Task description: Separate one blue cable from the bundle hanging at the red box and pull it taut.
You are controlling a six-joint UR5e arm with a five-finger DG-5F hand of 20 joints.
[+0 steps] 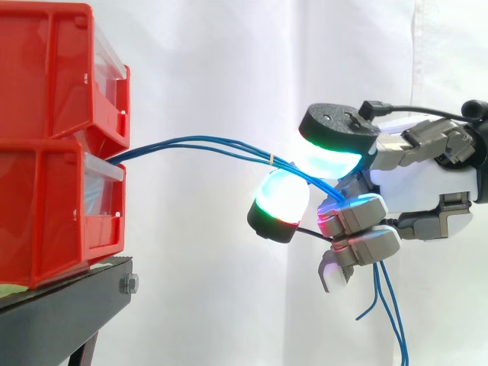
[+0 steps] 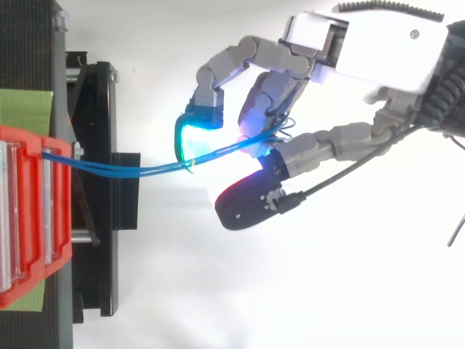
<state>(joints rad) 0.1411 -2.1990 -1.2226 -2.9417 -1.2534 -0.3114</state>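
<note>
A bundle of thin blue cables (image 1: 198, 145) comes out between the two stacked red bins (image 1: 53, 76) and runs right in a shallow arc to my hand (image 1: 427, 183). A small yellow tie (image 1: 271, 158) binds the strands just before the hand. The cables pass between a glowing pad (image 1: 332, 156) above and another glowing pad (image 1: 282, 200) below, with the fingers curled round them. Their loose ends (image 1: 389, 305) hang down under the hand. From above, the bundle (image 2: 131, 171) sags slightly between the bin and the hand (image 2: 378, 51); the strands stay together.
The red bins (image 2: 29, 218) stand on a black stand (image 1: 61, 313) at the left, with a green strip (image 2: 25, 109) under them. A white curtain fills the background. Between bins and hand lies open air.
</note>
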